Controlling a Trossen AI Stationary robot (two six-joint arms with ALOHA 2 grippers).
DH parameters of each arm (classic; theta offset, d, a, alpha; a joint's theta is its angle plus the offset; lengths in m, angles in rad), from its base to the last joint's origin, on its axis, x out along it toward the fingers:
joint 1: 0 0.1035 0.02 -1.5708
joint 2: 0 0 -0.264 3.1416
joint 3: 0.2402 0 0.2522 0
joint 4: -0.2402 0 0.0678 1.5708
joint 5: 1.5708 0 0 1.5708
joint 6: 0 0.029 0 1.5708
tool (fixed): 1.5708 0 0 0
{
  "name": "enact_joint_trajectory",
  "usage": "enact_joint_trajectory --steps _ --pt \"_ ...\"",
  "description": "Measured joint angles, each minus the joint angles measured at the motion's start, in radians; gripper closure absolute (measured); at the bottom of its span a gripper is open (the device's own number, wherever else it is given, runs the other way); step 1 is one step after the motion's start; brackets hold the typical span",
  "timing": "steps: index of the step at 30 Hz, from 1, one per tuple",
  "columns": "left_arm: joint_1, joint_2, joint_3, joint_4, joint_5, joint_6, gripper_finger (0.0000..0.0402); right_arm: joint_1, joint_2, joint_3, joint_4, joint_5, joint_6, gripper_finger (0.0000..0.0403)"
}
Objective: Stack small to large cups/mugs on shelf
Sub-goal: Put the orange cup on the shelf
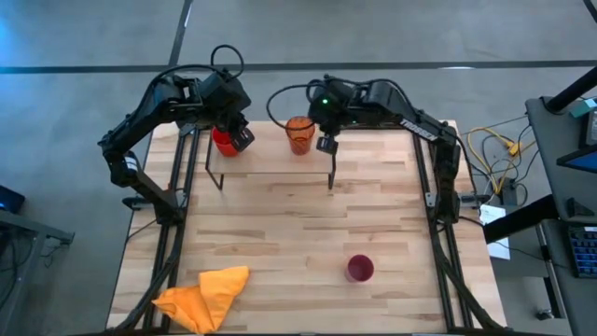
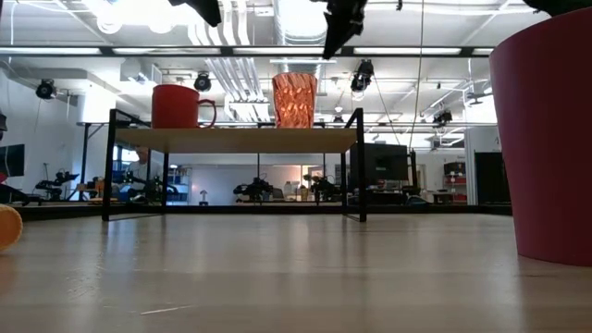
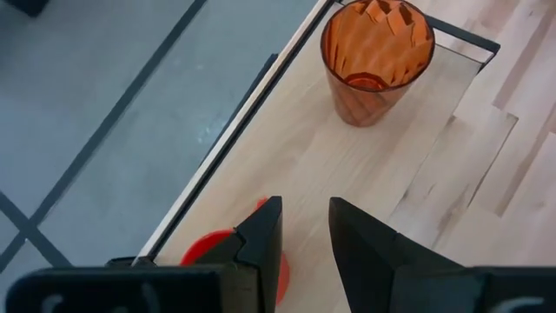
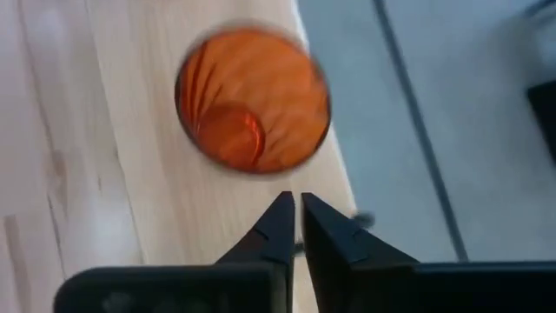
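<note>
The shelf (image 1: pixel 270 159) stands at the table's far side on thin black legs. On its light wooden board (image 2: pixel 236 140) rest, on their bases, the red mug (image 2: pixel 176 105) at the left and the orange patterned cup (image 2: pixel 294 100) at the right, both upright. The magenta tumbler (image 1: pixel 360 269) stands upright on the table near its front right. My left gripper (image 3: pixel 304 217) hangs above the red mug (image 3: pixel 217 256), fingers a narrow gap apart, empty. My right gripper (image 4: pixel 298 204) is shut and empty above the shelf, just right of the orange cup (image 4: pixel 252 100).
A crumpled yellow-orange cloth (image 1: pixel 205 294) lies at the table's near left corner. The table (image 1: pixel 298 233) shows bare wood between the shelf and the tumbler. Cables (image 1: pixel 490 149) hang beyond the right edge.
</note>
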Motion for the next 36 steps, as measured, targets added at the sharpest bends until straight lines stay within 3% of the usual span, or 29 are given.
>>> enact_joint_trajectory --steps 14,20,36 --pt "-0.001 0.000 0.000 0.026 0.011 0.003 0.0318 -0.097 0.123 -0.006 -0.007 -0.056 0.059 0.0395" --pt "-0.001 -0.001 0.000 0.026 0.011 0.004 0.0318 -0.120 0.155 -0.007 0.007 -0.204 0.055 0.0395" --pt "-0.001 -0.002 0.000 0.059 0.010 0.030 0.0318 -0.115 0.183 -0.007 0.275 -0.258 0.073 0.0395"
